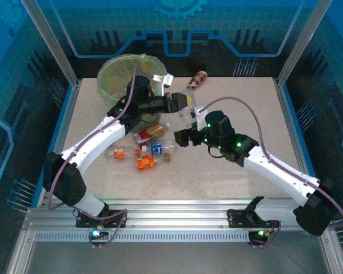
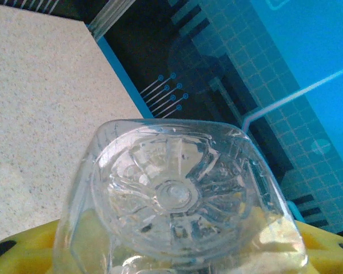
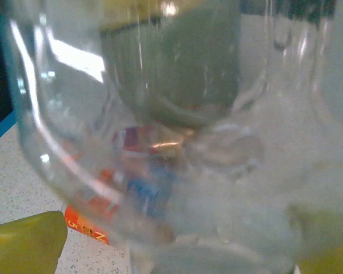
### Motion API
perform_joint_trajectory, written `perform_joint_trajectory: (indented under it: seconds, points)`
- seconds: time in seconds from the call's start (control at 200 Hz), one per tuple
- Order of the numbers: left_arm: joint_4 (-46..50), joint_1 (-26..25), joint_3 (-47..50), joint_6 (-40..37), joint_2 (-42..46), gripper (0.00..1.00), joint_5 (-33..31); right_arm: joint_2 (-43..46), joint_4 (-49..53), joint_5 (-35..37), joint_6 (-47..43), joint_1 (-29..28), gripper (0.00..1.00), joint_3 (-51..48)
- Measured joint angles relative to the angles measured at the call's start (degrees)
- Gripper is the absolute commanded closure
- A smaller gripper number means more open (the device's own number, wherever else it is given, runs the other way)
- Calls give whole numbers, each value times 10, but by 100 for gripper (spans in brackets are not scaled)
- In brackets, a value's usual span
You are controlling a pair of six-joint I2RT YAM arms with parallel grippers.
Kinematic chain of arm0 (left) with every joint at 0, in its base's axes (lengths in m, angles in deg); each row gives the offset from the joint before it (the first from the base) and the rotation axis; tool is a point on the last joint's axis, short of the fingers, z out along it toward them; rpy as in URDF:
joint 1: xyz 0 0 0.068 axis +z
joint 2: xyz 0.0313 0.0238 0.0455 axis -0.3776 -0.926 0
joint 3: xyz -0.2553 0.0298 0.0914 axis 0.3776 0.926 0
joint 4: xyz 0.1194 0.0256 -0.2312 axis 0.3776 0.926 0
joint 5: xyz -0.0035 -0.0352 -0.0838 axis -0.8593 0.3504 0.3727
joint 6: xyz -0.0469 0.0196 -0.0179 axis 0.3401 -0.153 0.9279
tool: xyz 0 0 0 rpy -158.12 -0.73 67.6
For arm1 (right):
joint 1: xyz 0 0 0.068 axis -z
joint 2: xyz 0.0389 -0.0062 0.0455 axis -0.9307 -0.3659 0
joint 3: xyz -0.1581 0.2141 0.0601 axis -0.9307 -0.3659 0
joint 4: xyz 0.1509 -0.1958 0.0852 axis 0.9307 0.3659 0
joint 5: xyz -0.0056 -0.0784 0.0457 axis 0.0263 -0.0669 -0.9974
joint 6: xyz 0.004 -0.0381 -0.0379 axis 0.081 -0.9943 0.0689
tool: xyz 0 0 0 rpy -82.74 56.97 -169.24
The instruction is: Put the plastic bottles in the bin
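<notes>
The bottle (image 2: pixel 177 200) is clear, glossy, ribbed plastic; the table (image 2: pixel 40 103) is matt, speckled and grainy.

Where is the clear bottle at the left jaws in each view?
Top external: clear bottle, upper centre, right of the bin.
Left wrist: bottle lower centre, base facing camera.
Right wrist: bottle centre, very close, blurred.
Shared landmark: speckled tabletop.

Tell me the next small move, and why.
Probably swing the left gripper over to the bin: it seems to hold the clear bottle, the right gripper looks open, and the bin stands just behind the left arm.
</notes>
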Motion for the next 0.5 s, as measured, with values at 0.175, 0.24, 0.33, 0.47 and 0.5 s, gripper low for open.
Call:
perform_joint_trajectory:
  seconds: [0.175, 0.24, 0.33, 0.47, 0.5]
  points:
    - [31, 35, -44, -36, 0, 62, -14, 21, 16, 9, 0, -6, 0, 1]
    - [46, 52, -66, -54, 0, 62, -24, 33, 21, 16, 0, -9, 0, 1]
    - [72, 71, -102, -80, 0, 62, -40, 47, 26, 26, 0, -11, 0, 1]
    - [106, 99, -157, -128, 4, 63, -72, 56, 35, 42, 5, -12, 0, 1]
    - [114, 106, -169, -136, 5, 63, -78, 56, 38, 47, 7, -12, 0, 1]
